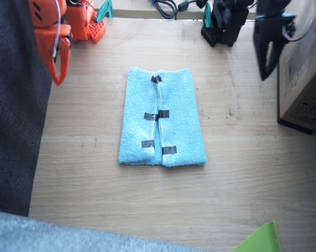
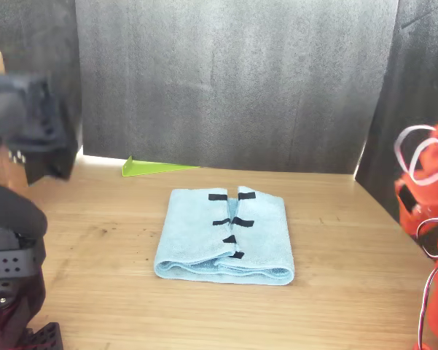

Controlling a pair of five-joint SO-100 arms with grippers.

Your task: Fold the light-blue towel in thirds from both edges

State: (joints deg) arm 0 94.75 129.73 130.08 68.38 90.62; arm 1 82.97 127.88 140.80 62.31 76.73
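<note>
Now I see the light-blue towel, long axis twelve-to-six, between both raised arms; right end effector pressed together, left end effector likewise.

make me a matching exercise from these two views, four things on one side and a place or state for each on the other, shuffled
Things:
1. light-blue towel
2. right arm's pincer
3. left arm's pincer
4. green sheet

Places or states:
A. black, hanging clear of the towel beside the cardboard box
B. folded, both taped edges meeting along the middle
C. orange, hanging over the table's edge, holding nothing
D. at the table's near corner, only partly in the fixed view

Pairs: 1-B, 2-C, 3-A, 4-D
</note>
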